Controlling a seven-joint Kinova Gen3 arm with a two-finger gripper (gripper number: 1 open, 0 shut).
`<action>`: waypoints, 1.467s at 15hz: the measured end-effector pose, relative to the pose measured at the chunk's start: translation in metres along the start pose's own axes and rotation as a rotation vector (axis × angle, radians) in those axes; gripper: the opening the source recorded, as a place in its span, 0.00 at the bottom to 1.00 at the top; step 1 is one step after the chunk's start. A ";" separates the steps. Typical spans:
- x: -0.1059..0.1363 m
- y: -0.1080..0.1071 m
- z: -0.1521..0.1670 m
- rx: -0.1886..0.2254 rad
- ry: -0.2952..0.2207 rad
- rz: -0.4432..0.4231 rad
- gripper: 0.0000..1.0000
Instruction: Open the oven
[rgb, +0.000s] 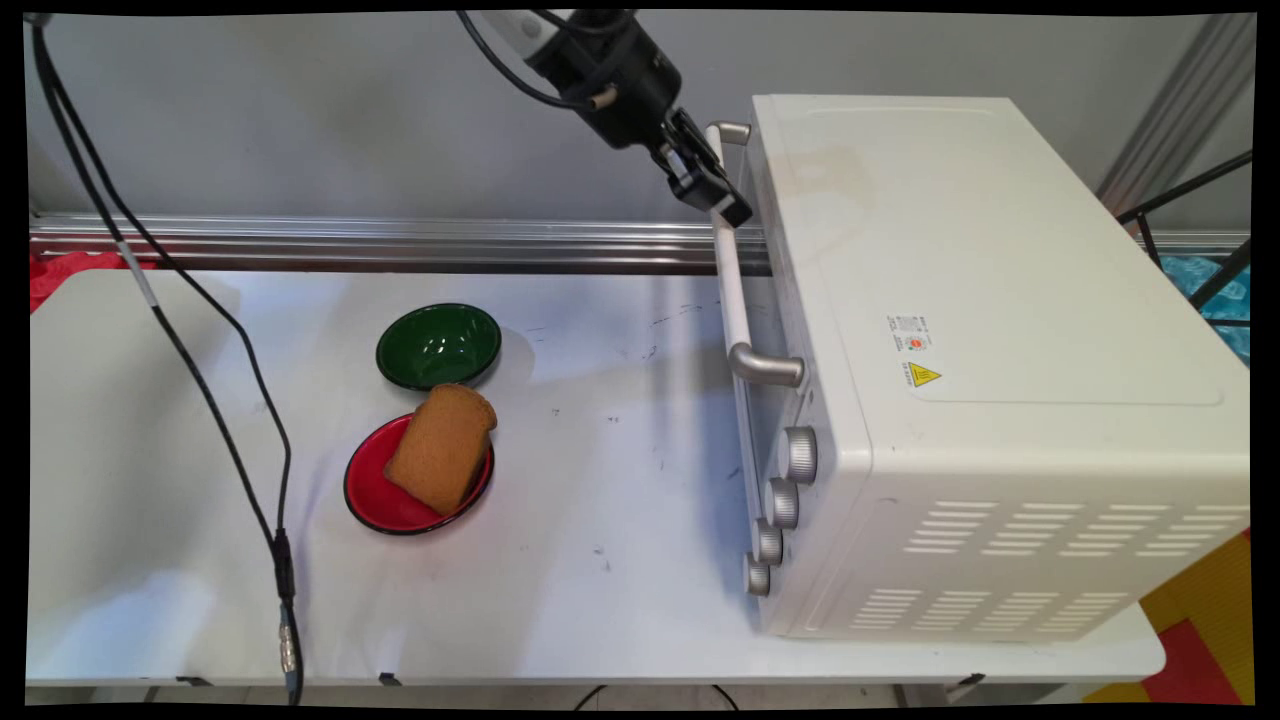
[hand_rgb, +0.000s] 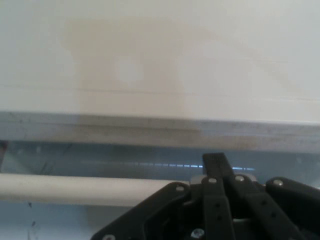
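Observation:
My black gripper (rgb: 722, 198) is at the upper end of the white toaster oven's (rgb: 985, 300) door handle (rgb: 736, 295), with its fingers shut and hooked over the white bar. In the hand view the handle (hand_rgb: 75, 189) runs in from the left and disappears behind the gripper (hand_rgb: 220, 182); one finger (hand_rgb: 215, 162) shows above the bar. Beyond it lie the door's top edge and the oven's stained white top (hand_rgb: 150, 55). The door looks closed.
A slice of brown bread (rgb: 443, 447) leans in a red dish (rgb: 372, 492) at the table's middle left, and an empty green bowl (rgb: 438, 345) sits just behind it. Several silver knobs (rgb: 798, 455) line the oven's front. Black cables (rgb: 215, 400) hang at the left.

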 end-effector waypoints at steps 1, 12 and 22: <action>0.000 -0.001 0.003 0.001 0.001 0.001 0.00; -0.019 -0.011 0.021 0.013 -0.035 0.016 0.00; -0.073 -0.012 0.013 0.000 -0.123 0.015 0.00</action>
